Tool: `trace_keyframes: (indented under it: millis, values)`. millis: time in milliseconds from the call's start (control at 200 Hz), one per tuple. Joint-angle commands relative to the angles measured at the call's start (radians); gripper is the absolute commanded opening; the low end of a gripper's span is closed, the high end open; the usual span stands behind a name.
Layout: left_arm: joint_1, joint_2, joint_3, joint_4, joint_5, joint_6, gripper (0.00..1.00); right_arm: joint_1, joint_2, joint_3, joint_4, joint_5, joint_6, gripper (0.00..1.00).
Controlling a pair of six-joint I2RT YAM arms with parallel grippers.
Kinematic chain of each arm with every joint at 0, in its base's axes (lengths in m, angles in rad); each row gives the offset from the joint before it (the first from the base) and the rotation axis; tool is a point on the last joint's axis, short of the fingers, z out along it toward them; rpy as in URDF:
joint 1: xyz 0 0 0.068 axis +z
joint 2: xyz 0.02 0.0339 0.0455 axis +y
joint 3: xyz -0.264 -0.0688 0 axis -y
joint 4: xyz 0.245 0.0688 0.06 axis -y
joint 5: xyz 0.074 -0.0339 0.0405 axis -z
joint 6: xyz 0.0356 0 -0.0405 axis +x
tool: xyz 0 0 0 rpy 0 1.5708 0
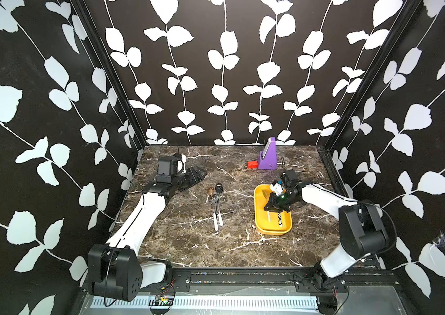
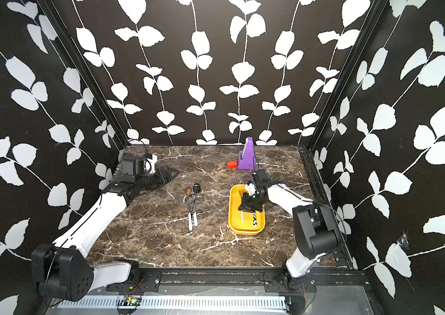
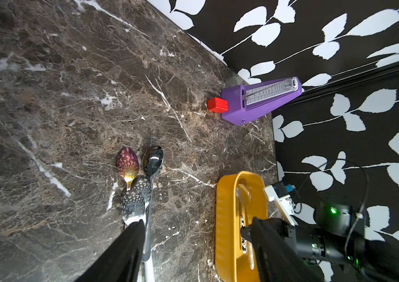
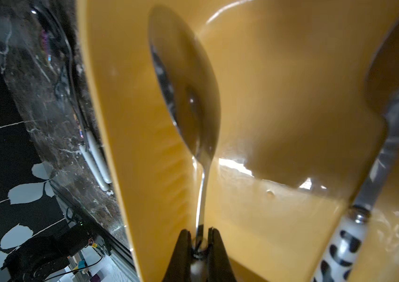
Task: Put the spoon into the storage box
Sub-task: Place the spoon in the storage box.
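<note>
While leaf-print walls (image 1: 215, 68) enclose a marble table (image 1: 188, 240), the right gripper (image 4: 199, 240) pinches a spoon (image 4: 186, 80) in the box (image 1: 259, 226) at centre right, and the left gripper (image 1: 200, 172), centre left, is open.

I am looking into a robot test booth, a lab set-up, not a real kitchen. 3 walls (image 1: 224, 68) fill the top and sides of both top views, covered in black paper with white leaves. Black metal rails (image 1: 243, 278) run along the bottom edge, and 2 robot arms (image 1: 139, 215) are bolted there. Loose wires and a small circuit board (image 1: 161, 300) sit at the bottom middle. The table (image 1: 188, 245) is brown marble with white veins.
</note>
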Motion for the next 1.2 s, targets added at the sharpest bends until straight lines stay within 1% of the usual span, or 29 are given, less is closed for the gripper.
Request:
trace_keyframes:
  millis: [0, 80, 210, 340, 410, 600, 720, 815, 950, 1020, 1195]
  values:
    - [-0.002, -0.023, -0.01, 0.002, 0.005, 0.03, 0.74, -0.016, 0.012, -0.016, -0.002, 0.04, -0.029, 0.0]
    - [0.0, -0.027, -0.018, 0.005, 0.004, 0.029, 0.74, -0.028, 0.024, -0.023, 0.008, 0.055, -0.031, 0.0]
    - [0.0, -0.029, -0.029, 0.013, 0.004, 0.024, 0.74, -0.037, 0.062, -0.032, 0.011, 0.046, -0.039, 0.0]
    - [-0.001, -0.028, -0.029, -0.001, 0.001, 0.032, 0.74, -0.039, 0.068, -0.045, 0.012, 0.082, -0.049, 0.0]
    - [-0.002, -0.026, -0.029, -0.011, -0.006, 0.035, 0.74, -0.041, 0.07, -0.056, 0.026, 0.085, -0.047, 0.05]
    - [-0.001, -0.02, -0.034, -0.015, -0.003, 0.035, 0.74, -0.042, 0.087, -0.065, 0.034, 0.105, -0.047, 0.07]
    - [0.0, -0.022, -0.038, -0.013, -0.003, 0.033, 0.74, -0.042, 0.084, -0.061, 0.019, 0.147, -0.054, 0.1]
    - [-0.002, -0.021, -0.04, -0.014, -0.002, 0.035, 0.74, -0.042, 0.083, -0.058, 0.005, 0.172, -0.056, 0.16]
    - [0.0, -0.021, -0.042, -0.016, 0.0, 0.035, 0.74, -0.041, 0.086, -0.059, 0.005, 0.178, -0.054, 0.19]
    - [-0.001, -0.02, -0.042, -0.014, 0.0, 0.035, 0.74, -0.042, 0.084, -0.059, 0.006, 0.185, -0.05, 0.22]
    - [0.0, -0.018, -0.042, -0.015, 0.001, 0.035, 0.74, -0.041, 0.083, -0.059, 0.0, 0.207, -0.053, 0.23]
